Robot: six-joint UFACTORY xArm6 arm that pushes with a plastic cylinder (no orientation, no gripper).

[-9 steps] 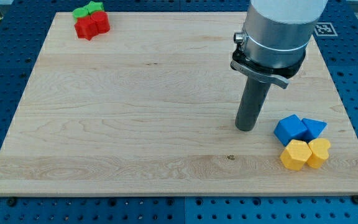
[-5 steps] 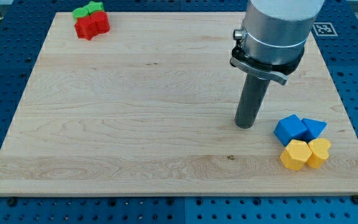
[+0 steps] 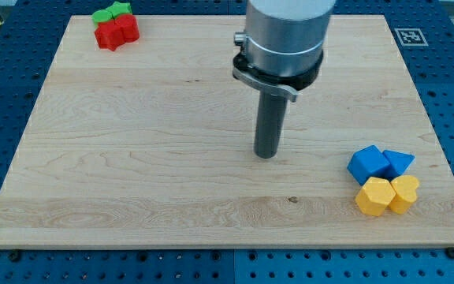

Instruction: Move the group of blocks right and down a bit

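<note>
Two groups of blocks lie on the wooden board (image 3: 132, 158). At the view's top left, two red blocks (image 3: 117, 31) touch two green blocks (image 3: 110, 12) behind them. At the view's bottom right, a blue cube (image 3: 368, 163) and a blue triangular block (image 3: 398, 163) sit above a yellow hexagonal block (image 3: 373, 196) and a yellow heart-shaped block (image 3: 405, 192), all touching. My tip (image 3: 266, 155) stands near the board's middle, well left of the blue and yellow group and far from the red and green group, touching no block.
A black-and-white marker tag (image 3: 410, 35) sits at the board's top right corner. A blue perforated table (image 3: 6, 95) surrounds the board.
My tip has moved left and slightly up, away from the blue and yellow group. No block has moved.
</note>
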